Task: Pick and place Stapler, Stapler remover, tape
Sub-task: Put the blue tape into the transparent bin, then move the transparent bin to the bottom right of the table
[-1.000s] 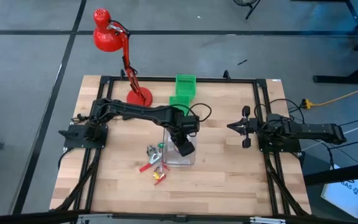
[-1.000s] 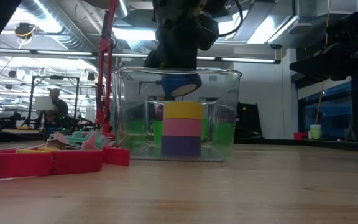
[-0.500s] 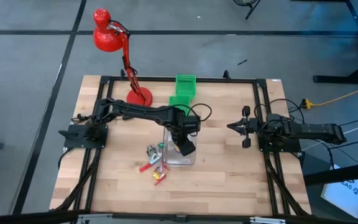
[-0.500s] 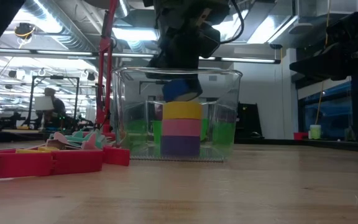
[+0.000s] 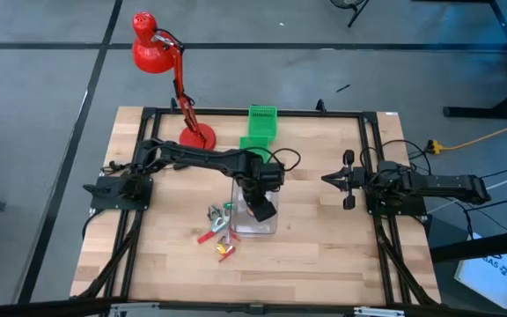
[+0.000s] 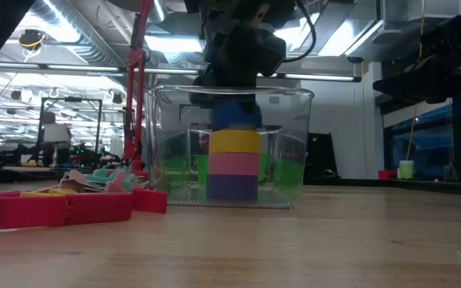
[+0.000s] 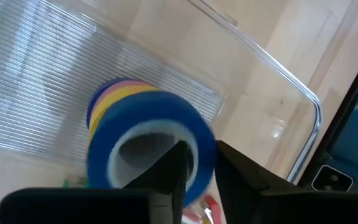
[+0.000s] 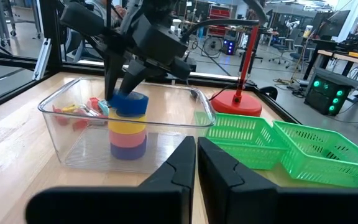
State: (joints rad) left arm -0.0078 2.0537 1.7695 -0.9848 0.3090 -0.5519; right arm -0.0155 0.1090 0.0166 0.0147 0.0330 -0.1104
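Observation:
Inside the clear container [image 6: 294,144] stands a stack of tape rolls: yellow [image 6: 234,142] on pink [image 6: 234,164] on a blue-purple one [image 6: 234,189]. My left gripper [image 6: 234,80] reaches down into the container, part open around the wall of a second blue tape roll [image 7: 145,134] on top of the stack [image 8: 128,130]. A red stapler [image 6: 54,210] lies on the table left of the container, beside a heap of small coloured pieces [image 5: 218,218]. My right gripper [image 5: 328,180] waits shut near the table's right side, holding nothing. My left gripper straddles the wall of the blue roll [image 7: 205,155], with one finger [image 7: 173,171] inside the ring and the other [image 7: 235,171] outside. It comes from above, slanting down. The roll [image 6: 234,116] sits level, its underside on the yellow roll's top.
A red desk lamp [image 5: 158,53] stands with its base [image 5: 197,136] at the far left of the table. Green baskets [image 5: 260,128] sit behind the container, also in the right wrist view [image 8: 278,146]. Bare wood lies near and to the right.
My left gripper has moved down into the container with the blue roll. The roll hung tilted above the stack a second ago; it now lies level on the yellow roll.

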